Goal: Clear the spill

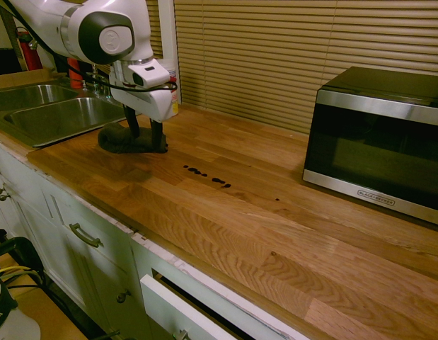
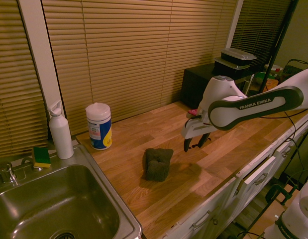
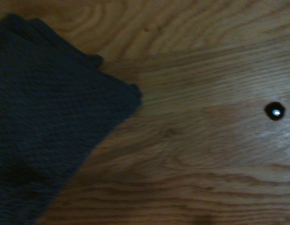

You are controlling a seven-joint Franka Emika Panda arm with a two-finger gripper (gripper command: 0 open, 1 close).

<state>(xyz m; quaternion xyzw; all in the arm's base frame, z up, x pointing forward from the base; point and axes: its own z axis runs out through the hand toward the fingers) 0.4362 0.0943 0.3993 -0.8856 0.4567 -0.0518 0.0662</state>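
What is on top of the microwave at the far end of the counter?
Two lidded containers, stacked, sit on the microwave; their contents are hidden.

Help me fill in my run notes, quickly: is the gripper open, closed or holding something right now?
Gripper: open, holding nothing; the dark folded cloth is not between its fingers.

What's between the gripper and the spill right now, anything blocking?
Nothing visible blocks it: the open gripper hangs above the counter, with the spill off to one side and the dark cloth on the other.
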